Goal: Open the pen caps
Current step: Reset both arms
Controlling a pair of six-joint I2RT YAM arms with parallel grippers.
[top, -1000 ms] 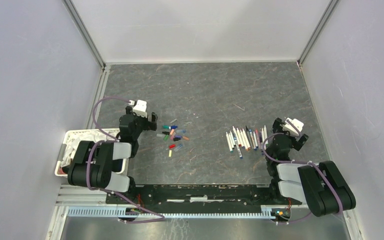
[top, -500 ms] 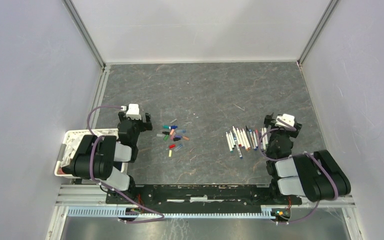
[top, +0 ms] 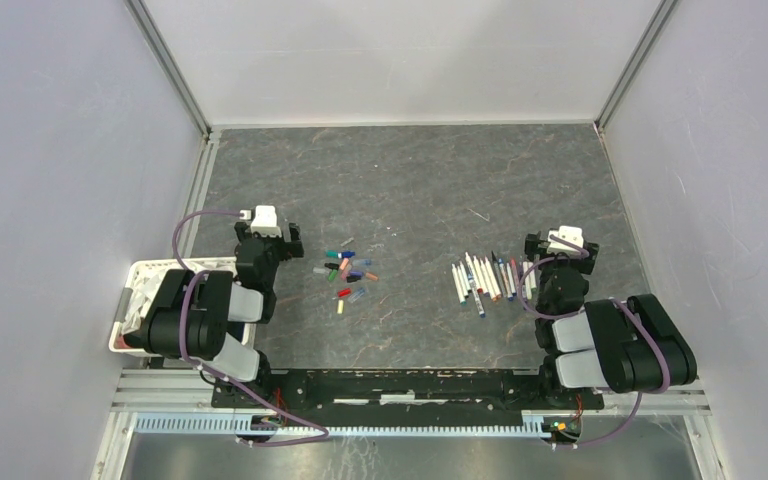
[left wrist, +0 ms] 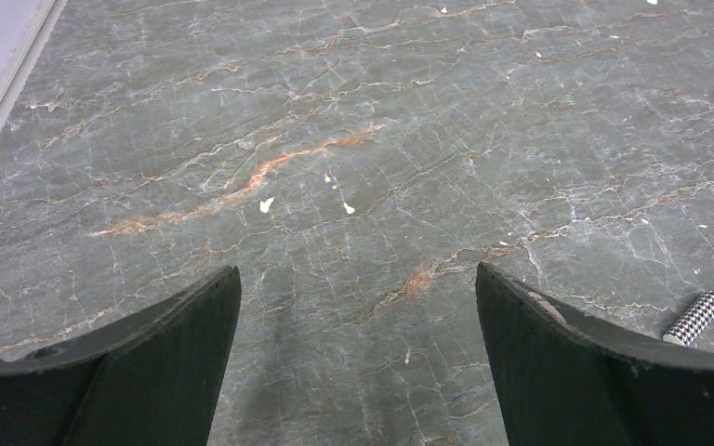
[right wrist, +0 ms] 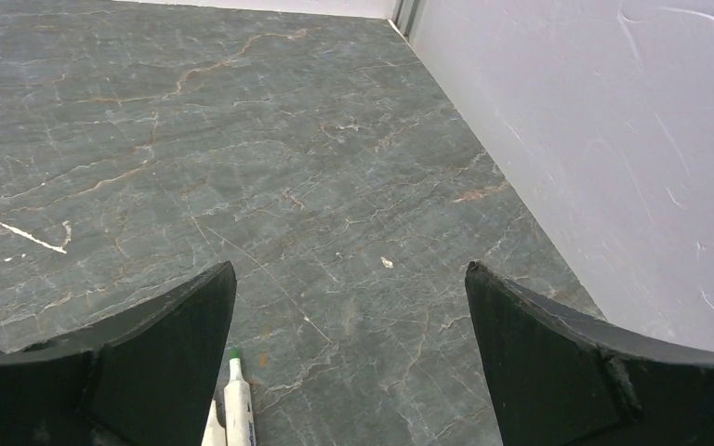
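Both arms have swung toward nine o'clock — our left gripper point(left wrist: 355, 269) and right gripper point(right wrist: 350, 265) gape empty; pen caps point(top: 345, 270) lie loose, pens point(top: 490, 277) bare, task seemingly done.

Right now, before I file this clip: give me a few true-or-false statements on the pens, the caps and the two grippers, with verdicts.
1. The left gripper and the right gripper are both open and hold nothing. True.
2. The pen caps are stacked in the far right corner. False: they lie scattered on the table, just beside the left gripper.
3. The pens lie side by side in a row next to the right gripper. True.
4. The pens and the pen caps are mixed in one heap. False: they form two separate groups with bare table between them.
5. A green-tipped pen shows beside one finger in the right wrist view. True.
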